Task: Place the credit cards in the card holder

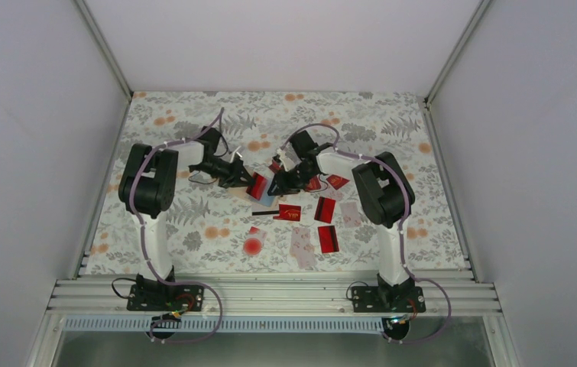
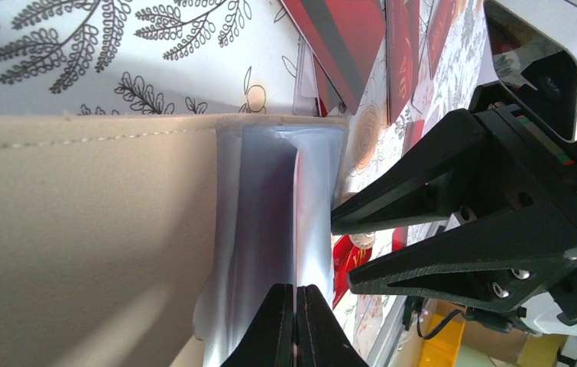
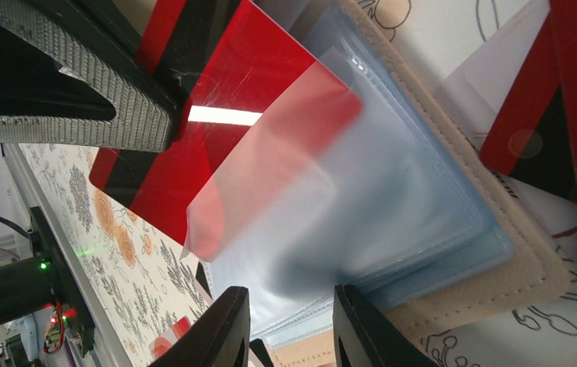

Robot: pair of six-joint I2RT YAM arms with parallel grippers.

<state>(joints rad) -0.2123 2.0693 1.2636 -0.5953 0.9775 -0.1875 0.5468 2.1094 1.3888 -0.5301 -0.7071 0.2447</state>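
Note:
The tan card holder (image 3: pixel 518 284) lies open between my grippers, its light blue sleeves (image 3: pixel 377 206) up; it also shows in the left wrist view (image 2: pixel 79 229) and the top view (image 1: pixel 267 196). My left gripper (image 2: pixel 295 306) is shut on a red card (image 3: pixel 216 99) with a black stripe, whose far corner sits inside a translucent sleeve. My right gripper (image 3: pixel 293 317) is open, its fingers on either side of the sleeves' near edge. From above, the left gripper (image 1: pixel 245 177) and right gripper (image 1: pixel 277 186) almost meet. More red cards (image 1: pixel 325 209) and pale cards (image 1: pixel 301 243) lie loose on the cloth.
A round red blot (image 1: pixel 252 246) marks a pale card (image 1: pixel 193 222) near the front. Several loose cards lie right of the holder (image 3: pixel 568 115) and in front of it. Metal rails (image 1: pixel 270 294) edge the table's near side; white walls enclose the other sides.

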